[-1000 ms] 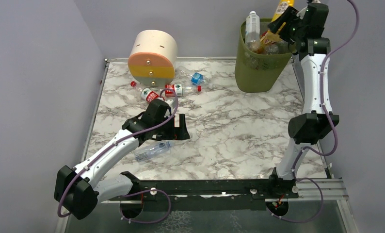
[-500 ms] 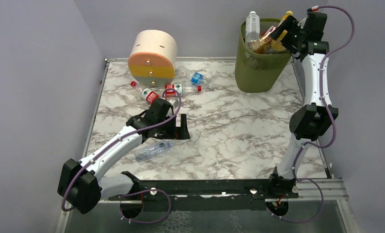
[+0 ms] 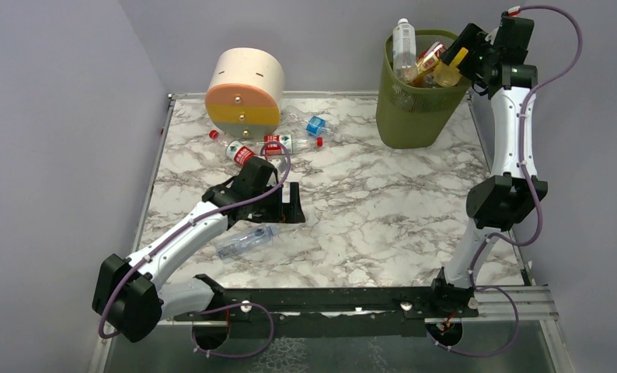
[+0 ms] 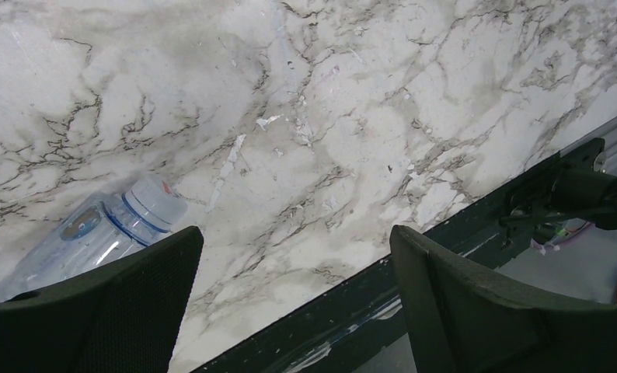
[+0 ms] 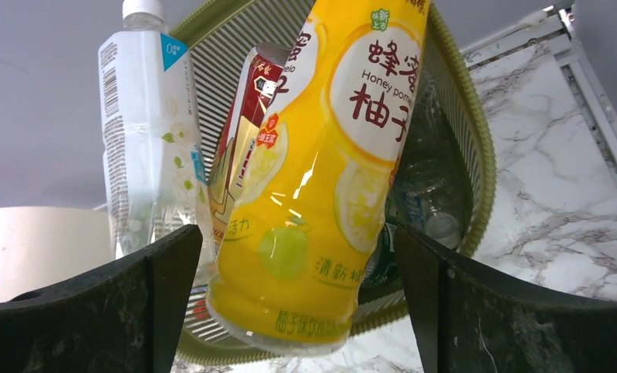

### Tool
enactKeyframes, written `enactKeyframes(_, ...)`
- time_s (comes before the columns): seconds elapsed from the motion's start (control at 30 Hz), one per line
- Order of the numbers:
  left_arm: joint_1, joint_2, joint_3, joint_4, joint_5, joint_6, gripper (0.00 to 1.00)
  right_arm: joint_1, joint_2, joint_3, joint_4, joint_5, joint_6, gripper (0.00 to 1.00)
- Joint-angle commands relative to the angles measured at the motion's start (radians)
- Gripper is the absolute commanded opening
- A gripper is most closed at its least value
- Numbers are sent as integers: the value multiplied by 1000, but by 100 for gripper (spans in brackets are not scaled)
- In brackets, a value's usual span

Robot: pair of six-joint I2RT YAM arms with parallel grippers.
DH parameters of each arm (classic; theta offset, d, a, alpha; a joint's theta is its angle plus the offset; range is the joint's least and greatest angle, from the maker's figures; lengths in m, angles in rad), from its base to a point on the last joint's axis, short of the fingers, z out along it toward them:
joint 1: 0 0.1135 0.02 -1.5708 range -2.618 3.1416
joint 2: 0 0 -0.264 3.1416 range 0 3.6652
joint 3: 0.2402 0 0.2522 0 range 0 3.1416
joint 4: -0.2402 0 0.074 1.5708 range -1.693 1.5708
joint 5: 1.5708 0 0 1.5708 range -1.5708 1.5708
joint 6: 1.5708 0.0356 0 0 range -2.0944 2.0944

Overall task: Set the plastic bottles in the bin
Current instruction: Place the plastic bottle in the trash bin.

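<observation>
"What can't you see on the right wrist feed?"
"The yellow bottle (image 5: pixel 321 171) runs off the top edge, so I can't see its cap. It also hides much of the bin (image 5: pixel 476 155)."
"And on the left?"
"My fingers (image 4: pixel 95 311) cover most of the clear bottle (image 4: pixel 127 221). Only its cap end shows."

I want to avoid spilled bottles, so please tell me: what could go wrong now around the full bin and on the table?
1. The bin is heaped above its rim; the yellow bottle lies on top and might slide off.
2. The open right gripper flanks that bottle, so pulling away could knock it out.
3. The clear bottle beside the open left gripper lies on its side and may roll when grasped.
</observation>
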Motion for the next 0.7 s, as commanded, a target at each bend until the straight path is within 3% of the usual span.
enactKeyframes(0.0, 6, -18, 29, 10, 29, 0, 97, -13, -81, 5, -53, 38, -22, 97)
enactKeyframes(0.27, 5, -31, 23, 3, 28, -6, 97, -32, -137, -24, -47, 44, -12, 95)
enactKeyframes(0.67, 6, -40, 27, -12, 13, -2, 97, -149, -116, -48, -53, 55, 92, 76)
